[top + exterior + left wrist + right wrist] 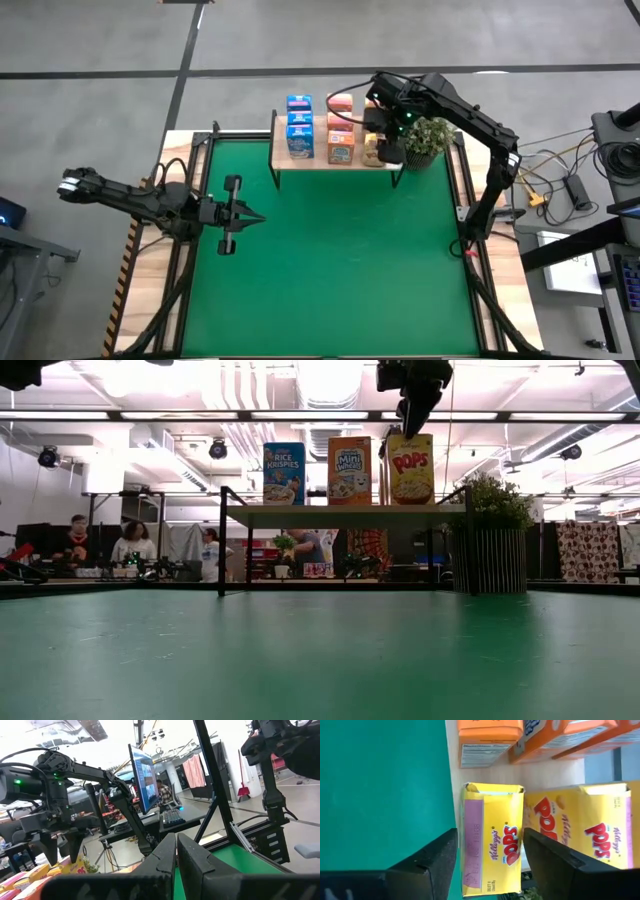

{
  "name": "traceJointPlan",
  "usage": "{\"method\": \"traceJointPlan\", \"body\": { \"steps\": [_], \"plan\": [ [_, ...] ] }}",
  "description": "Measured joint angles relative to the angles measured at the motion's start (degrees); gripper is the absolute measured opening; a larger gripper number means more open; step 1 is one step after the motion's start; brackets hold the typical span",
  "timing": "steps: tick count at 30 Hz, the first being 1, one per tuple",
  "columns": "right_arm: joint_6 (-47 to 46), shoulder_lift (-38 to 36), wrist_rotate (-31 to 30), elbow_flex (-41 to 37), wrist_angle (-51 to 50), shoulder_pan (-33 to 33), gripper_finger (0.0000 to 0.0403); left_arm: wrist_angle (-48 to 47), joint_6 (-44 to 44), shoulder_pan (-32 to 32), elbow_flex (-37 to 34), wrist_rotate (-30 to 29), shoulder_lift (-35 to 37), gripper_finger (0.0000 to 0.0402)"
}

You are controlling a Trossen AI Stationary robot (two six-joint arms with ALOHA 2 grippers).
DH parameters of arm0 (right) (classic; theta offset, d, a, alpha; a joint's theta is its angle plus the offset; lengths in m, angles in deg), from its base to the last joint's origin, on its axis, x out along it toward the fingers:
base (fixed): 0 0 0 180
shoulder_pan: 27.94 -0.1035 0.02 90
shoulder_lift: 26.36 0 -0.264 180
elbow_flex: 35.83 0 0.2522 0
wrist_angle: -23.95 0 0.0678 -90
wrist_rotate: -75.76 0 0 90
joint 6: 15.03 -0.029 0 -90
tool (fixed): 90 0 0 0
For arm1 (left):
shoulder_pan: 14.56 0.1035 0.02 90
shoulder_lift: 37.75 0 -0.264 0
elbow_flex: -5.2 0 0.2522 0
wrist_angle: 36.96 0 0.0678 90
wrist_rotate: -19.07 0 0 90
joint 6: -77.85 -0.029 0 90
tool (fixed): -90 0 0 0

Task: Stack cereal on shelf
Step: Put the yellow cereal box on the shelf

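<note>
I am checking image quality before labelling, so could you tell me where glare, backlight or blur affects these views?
Low view: bright ceiling lights backlight the shelf and the near green mat is soft. Left wrist view: the closed left gripper is a dark blurred silhouette. Right wrist view: the yellow cereal box reads sharply between the right gripper's open fingers.

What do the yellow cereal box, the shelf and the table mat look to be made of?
Yellow cereal box: printed cardboard with a slight sheen, folded flap seams showing. Shelf: pale matte wood-look board, possibly laminate, on thin black legs, likely metal. Table mat: green, matte, probably felt or rubber.
</note>
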Motion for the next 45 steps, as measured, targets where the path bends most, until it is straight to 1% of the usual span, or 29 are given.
{"method": "traceJointPlan", "body": {
  "steps": [5, 11, 18, 23, 27, 29, 33, 37, 41, 45],
  "plan": [
    [0.02, 0.0, -0.22, 0.0, 0.46, 0.0, 0.0224, 0.0, 0.0, 0.0, 0.0, 0.0, 0.0, 0.0],
    [-0.47, -0.04, -0.22, 0.14, 0.36, -0.02, 0.0224, 0.0, 0.0, 0.0, 0.0, 0.0, 0.0, 0.0],
    [-3.36, -0.07, 0.09, 4.67, 0.15, -0.91, 0.0222, 0.0, 0.0, 0.0, 0.0, 0.0, 0.0, 0.0],
    [-7.6, -0.09, 0.11, 8.93, 0.15, -3.29, 0.0221, 0.0, 0.0, 0.0, 0.0, 0.0, 0.0, 0.0],
    [-12.83, -0.28, -0.03, 11.48, 0.19, -7.17, 0.0212, -0.04, 0.02, 0.0, 0.0, 0.0, 0.0, 0.0],
    [-14.0, -0.61, -0.99, 11.54, 0.08, -10.25, 0.0202, -0.05, 0.01, 0.0, 0.0, 0.0, 0.0, 0.0],
    [-15.43, -0.92, -7.24, 10.61, -0.65, -17.87, 0.0171, -0.49, 0.02, 0.0, 0.0, 0.0, -0.02, 0.0],
    [-17.0, -0.92, -12.39, 7.48, -0.55, -24.71, 0.013, -0.57, 0.02, 0.0, 0.0, 0.0, -0.02, 0.0],
    [-18.39, -1.17, -18.18, 1.82, 1.27, -29.85, 0.0083, -0.57, 0.3, 0.0, 0.0, 0.0, -0.02, 0.0],
    [-18.51, -2.68, -22.06, -6.42, 5.29, -32.4, 0.0039, -0.57, 0.63, 0.0, 0.0, 0.0, -0.02, 0.0]
  ]
}}
